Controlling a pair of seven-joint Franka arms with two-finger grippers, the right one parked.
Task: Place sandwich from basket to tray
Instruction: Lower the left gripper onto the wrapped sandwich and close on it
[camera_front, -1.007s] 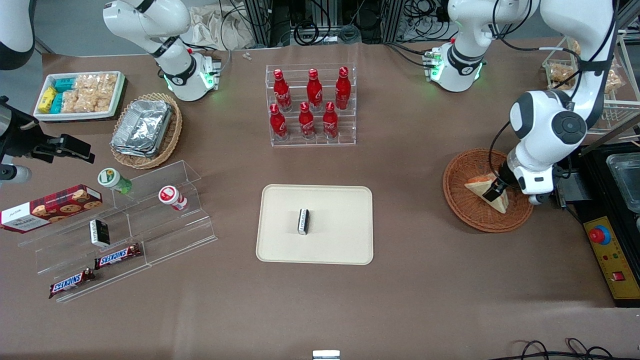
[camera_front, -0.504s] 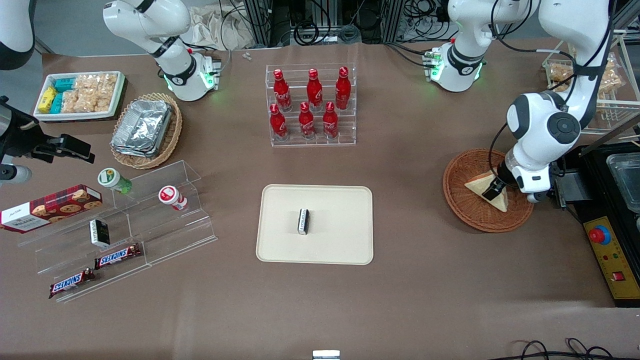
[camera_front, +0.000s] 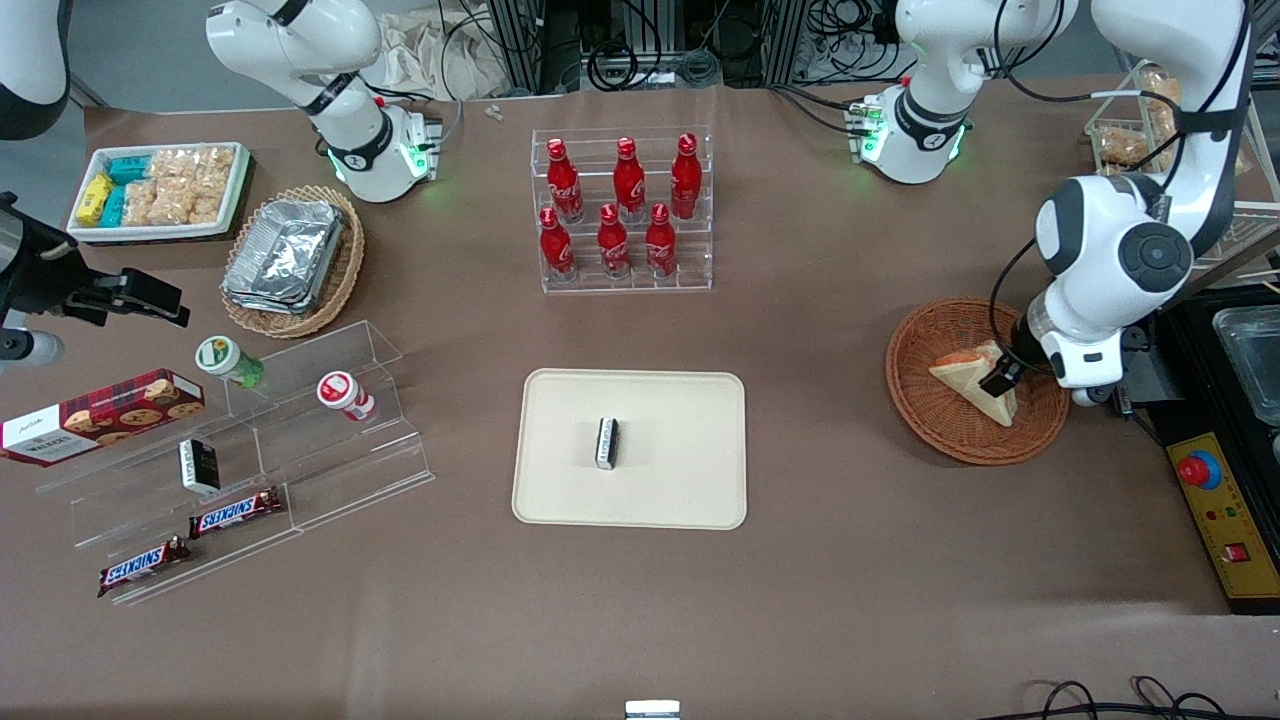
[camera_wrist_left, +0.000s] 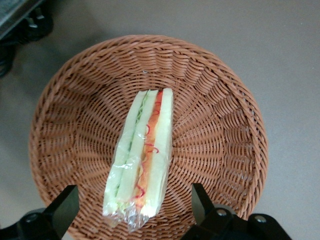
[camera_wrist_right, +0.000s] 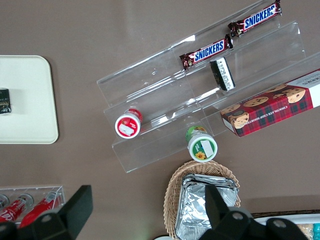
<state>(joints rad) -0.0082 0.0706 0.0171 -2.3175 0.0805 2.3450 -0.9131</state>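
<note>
Front view: the sandwich (camera_front: 972, 381) was seen lying inside the round woven basket (camera_front: 925, 415), toward the working arm's end of the worktop (camera_front: 850, 560). The tool (camera_front: 1000, 378) was held well above the basket, over the sandwich's edge nearest the arm's end, and was not in contact with the wrap. The cream tray (camera_front: 680, 480) was located at mid-worktop, well apart from the basket, with one small black-and-white bar (camera_front: 607, 442) resting on it.

Left wrist view: the sandwich (camera_wrist_left: 141, 159) was observed resting on the basket (camera_wrist_left: 220, 135) floor, filling edge facing up, with green and orange-red layers visible through the wrap. The tool (camera_wrist_left: 132, 212) was found with its fingers (camera_wrist_left: 63, 207) spread apart, one on each side of the sandwich's nearer end, neither pressed against it.

Right wrist view: a corner of the tray (camera_wrist_right: 30, 100) and the bar (camera_wrist_right: 4, 101) on it were recorded.
</note>
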